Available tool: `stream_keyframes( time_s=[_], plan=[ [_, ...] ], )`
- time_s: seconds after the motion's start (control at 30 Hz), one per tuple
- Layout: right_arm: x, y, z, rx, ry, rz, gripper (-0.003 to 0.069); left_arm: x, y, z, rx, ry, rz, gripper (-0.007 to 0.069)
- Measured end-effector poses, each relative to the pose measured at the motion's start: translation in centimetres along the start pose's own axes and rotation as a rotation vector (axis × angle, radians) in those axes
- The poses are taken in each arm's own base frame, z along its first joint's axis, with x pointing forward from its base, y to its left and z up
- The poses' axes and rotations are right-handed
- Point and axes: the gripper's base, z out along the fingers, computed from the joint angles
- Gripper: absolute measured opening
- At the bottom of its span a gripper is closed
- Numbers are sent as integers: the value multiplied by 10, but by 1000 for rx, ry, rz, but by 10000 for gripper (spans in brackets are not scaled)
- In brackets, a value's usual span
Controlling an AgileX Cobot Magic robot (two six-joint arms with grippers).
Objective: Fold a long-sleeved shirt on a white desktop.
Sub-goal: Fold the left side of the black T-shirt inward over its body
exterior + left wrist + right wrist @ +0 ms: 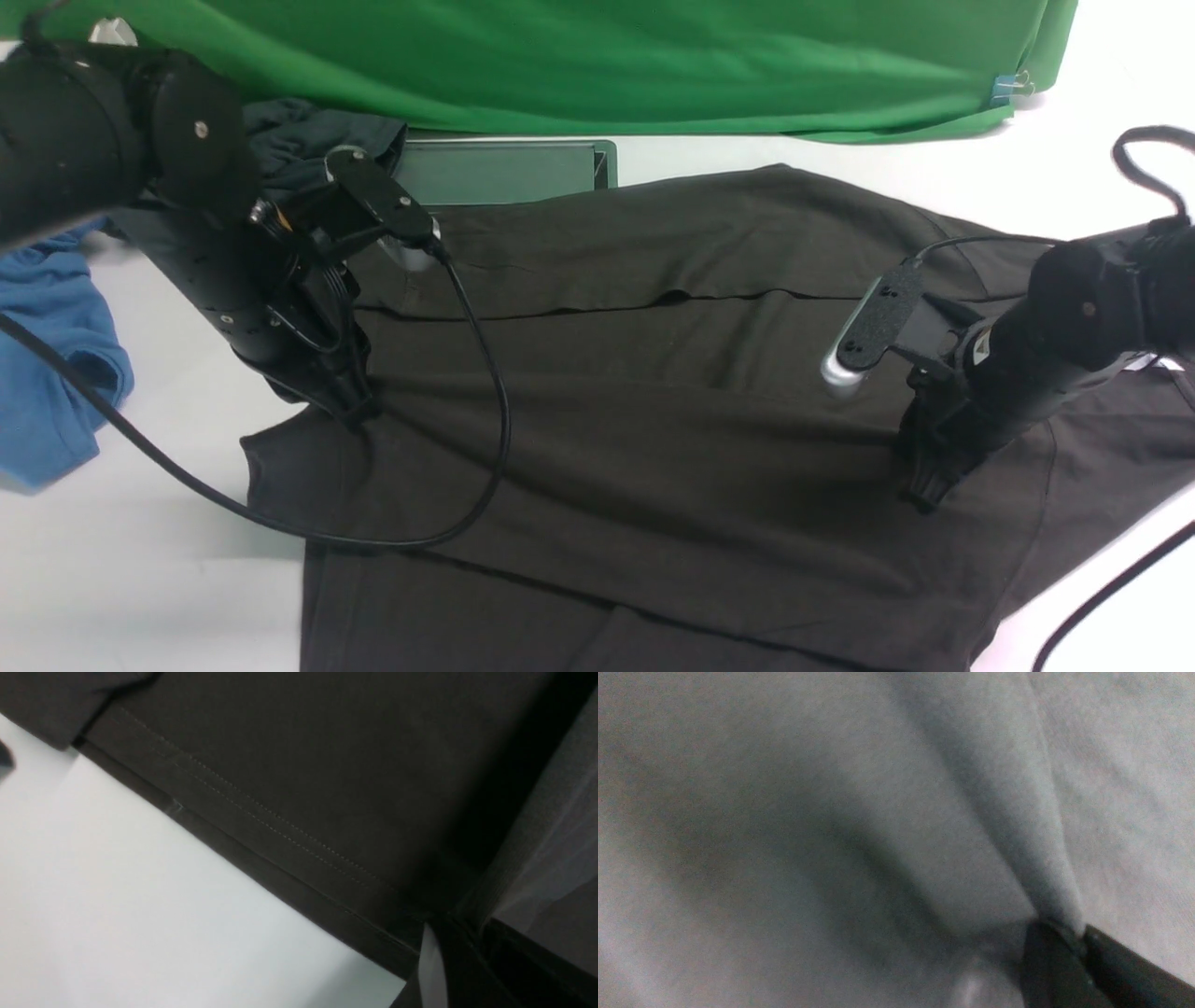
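Where the left fingers (350, 397) close on its double-stitched hem and the right fingers (1048, 970) pinch up a soft ridge of knit, the long-sleeved shirt (653, 448), matte brownish-black, lies spread in broad flat folds across the smooth white table (140, 560) beside a crumpled blue garment (47, 373).

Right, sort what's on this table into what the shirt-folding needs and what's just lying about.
Job: long-sleeved shirt, white desktop, left gripper, right gripper, both pinching the shirt.
Lying about: blue shirt, slate-grey garment, green backdrop, grey-green tray.
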Motion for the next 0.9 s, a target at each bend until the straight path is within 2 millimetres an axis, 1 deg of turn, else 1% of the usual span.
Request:
stream_keyframes(
  time_s=[0.2, 0.4, 0.5, 0.63, 0.73, 0.83, 0.9],
  plan=[
    [1, -2, -13, 37, -2, 29, 27, -1, 0, -5, -16, -26, -2, 24],
    [1, -5, -14, 77, -11, 49, 36, -9, 8, -5, -96, -115, 2, 24],
    [-2, -8, -14, 100, -44, 61, 48, -11, 12, 0, -129, -111, 15, 24],
    [-1, -11, -15, 113, -60, 79, 73, -11, 15, 12, -125, -82, 16, 24],
    [-1, -12, -15, 118, -65, 89, 122, -13, 17, 22, -127, -71, 22, 27],
    [-2, -13, -15, 121, -73, 110, 257, -15, 20, 29, -146, -82, 31, 41],
    [0, -12, -15, 113, -60, 137, 364, -16, 22, 31, -159, -87, 40, 71]
  ],
)
